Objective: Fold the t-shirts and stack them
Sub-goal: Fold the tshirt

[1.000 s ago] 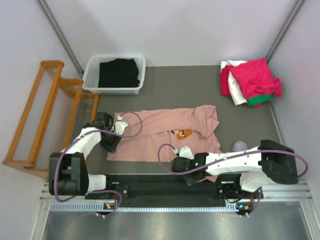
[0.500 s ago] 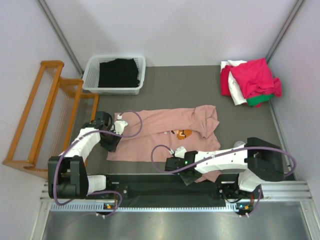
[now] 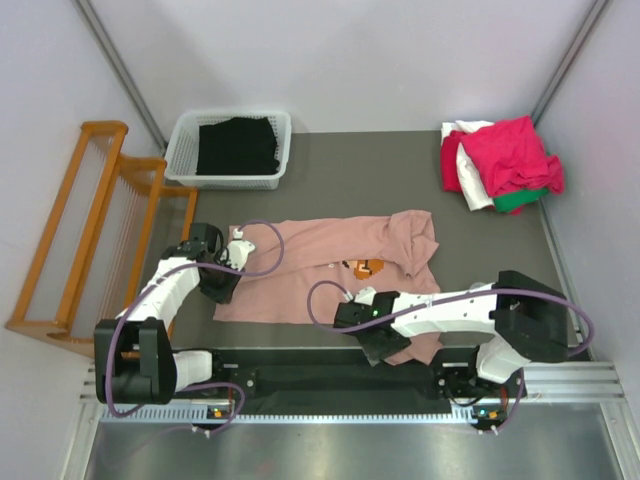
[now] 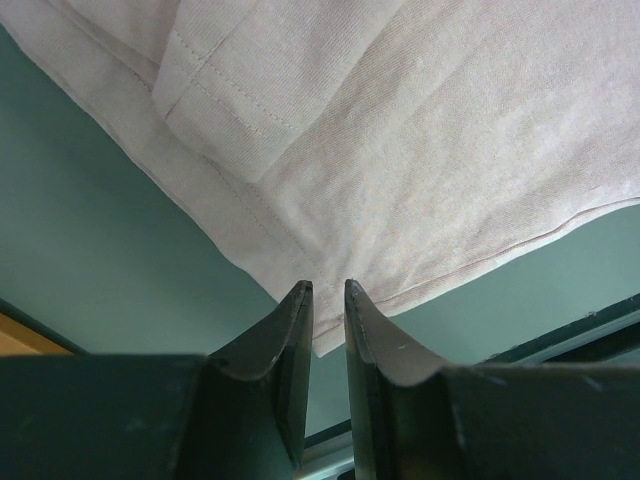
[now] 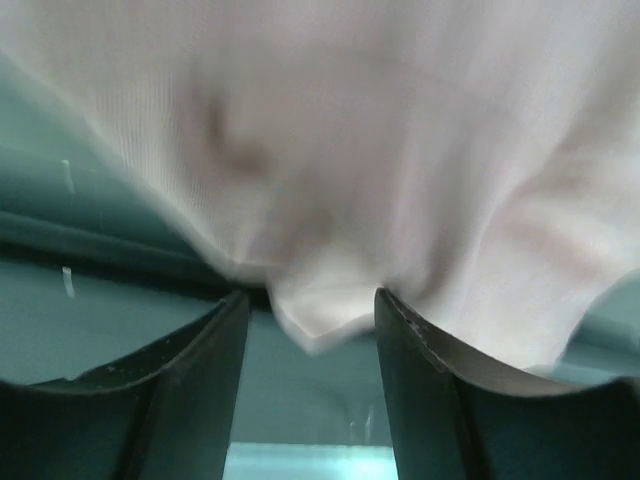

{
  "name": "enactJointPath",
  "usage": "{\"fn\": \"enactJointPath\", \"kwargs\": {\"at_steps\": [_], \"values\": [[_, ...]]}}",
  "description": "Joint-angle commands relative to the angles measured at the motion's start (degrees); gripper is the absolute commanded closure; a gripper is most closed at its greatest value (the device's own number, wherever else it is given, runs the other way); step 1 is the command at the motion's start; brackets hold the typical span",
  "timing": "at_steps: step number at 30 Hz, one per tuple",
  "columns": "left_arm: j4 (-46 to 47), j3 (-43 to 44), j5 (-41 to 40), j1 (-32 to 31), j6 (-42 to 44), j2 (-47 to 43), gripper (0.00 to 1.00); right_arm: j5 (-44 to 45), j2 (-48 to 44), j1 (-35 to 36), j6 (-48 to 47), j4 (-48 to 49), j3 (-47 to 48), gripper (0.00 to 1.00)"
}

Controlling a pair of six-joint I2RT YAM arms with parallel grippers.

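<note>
Compared with a second ago, the right gripper (image 5: 310, 300) is sitting in about the same place along the near hem of the dusty-pink t-shirt (image 3: 320, 265). It is straddling a bunched fold with its jaws apart, nothing clamped yet. The left gripper (image 4: 327, 290) is barely shifting and is hovering part open above the shirt's left hem corner. The shirt is lying spread on the tabletop (image 3: 380, 170) as before, so the fold is probably only being set up. The other t-shirts (image 3: 505, 160) are sitting heaped far right.

Several t-shirts (image 3: 330, 270), one basket (image 3: 226, 182), one rack (image 3: 104, 131)
</note>
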Motion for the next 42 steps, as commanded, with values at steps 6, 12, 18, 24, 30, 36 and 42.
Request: {"fn": "enactJointPath", "kwargs": {"at_steps": [6,12,18,24,30,36,42], "values": [[-0.6,0.8,1.0,0.3,-0.4,-0.2,0.76,6.0,4.2,-1.4,-4.4,9.2,0.2,0.46],[-0.6,0.8,0.9,0.3,-0.2,-0.8,0.75,7.3,4.3,-1.4,-4.1,8.7,1.5,0.50],[-0.2,0.4,0.0,0.3,0.0,-0.4,0.76,9.3,2.4,-1.4,-1.4,7.5,-0.1,0.78],[-0.5,1.1,0.1,0.3,0.0,0.1,0.76,13.7,-0.4,-1.4,0.6,3.8,-0.5,0.85],[-0.6,1.7,0.2,0.3,-0.4,0.6,0.76,16.0,-3.4,-0.7,2.5,0.7,-0.2,0.83],[-0.3,2.3,0.6,0.3,-0.5,1.8,0.75,16.6,-7.5,0.6,4.9,-3.4,1.0,0.87],[1.1,2.2,0.0,0.3,-0.6,3.8,0.76,16.6,-10.5,1.3,6.7,-6.7,1.7,0.90]]}}
